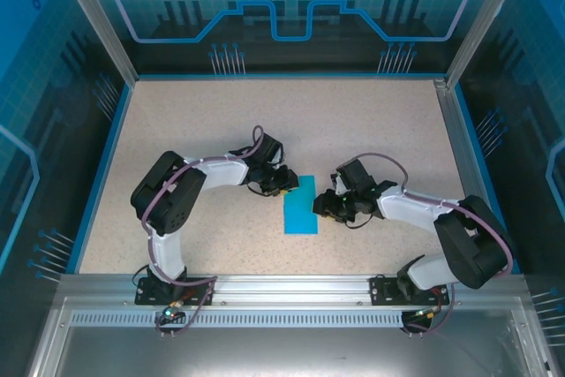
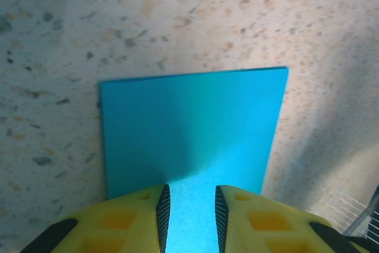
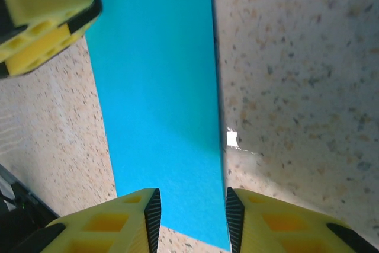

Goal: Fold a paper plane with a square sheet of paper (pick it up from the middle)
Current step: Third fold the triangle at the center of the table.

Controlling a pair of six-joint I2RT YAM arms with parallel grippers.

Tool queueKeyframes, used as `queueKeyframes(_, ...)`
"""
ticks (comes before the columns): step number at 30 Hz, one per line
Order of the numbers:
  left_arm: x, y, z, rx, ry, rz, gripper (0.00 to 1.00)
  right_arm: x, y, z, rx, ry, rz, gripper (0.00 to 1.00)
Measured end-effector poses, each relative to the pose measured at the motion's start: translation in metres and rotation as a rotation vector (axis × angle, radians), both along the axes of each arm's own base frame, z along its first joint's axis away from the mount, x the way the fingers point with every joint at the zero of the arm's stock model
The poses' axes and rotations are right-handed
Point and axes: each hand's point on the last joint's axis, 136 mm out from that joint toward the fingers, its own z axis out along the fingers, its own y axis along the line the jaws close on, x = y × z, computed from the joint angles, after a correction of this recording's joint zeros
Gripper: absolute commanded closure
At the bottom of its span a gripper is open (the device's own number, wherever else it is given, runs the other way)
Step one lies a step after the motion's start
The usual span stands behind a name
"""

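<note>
Paper: sheet of paper (image 1: pixel 301 207), a narrow strip flat on the table (image 2: pixel 177 16), under both sets of fingertips.
Left gripper (image 2: pixel 189 191): jaws narrowly apart over one short end, clasping nothing.
Right gripper (image 3: pixel 190 197): partly parted, empty; the strip runs ahead of it.
Handling: likely feather-light, limp, easily creased, prone to sliding.
Hold: pinch one long edge mid-length, gently.
</note>
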Motion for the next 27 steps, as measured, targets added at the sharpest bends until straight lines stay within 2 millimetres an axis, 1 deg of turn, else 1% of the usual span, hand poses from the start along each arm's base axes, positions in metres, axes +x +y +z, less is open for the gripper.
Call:
queueKeyframes(7, 0.0, 0.0, -0.001, 0.002, -0.009, -0.016, 0.71, -0.007, 0.004, 0.0, 0.017, 0.011, 0.042, 0.59)
queueKeyframes(15, 0.0, 0.0, -0.001, 0.002, -0.012, -0.019, 0.71, -0.014, 0.007, -0.013, 0.018, 0.071, 0.058, 0.59)
queueKeyframes(18, 0.0, 0.0, -0.001, 0.003, -0.012, -0.019, 0.71, -0.015, 0.007, -0.017, 0.019, 0.084, 0.061, 0.61)
queueKeyframes(27, 0.0, 0.0, -0.001, 0.002, -0.012, -0.019, 0.7, -0.015, 0.011, -0.018, 0.035, 0.09, 0.069, 0.66)
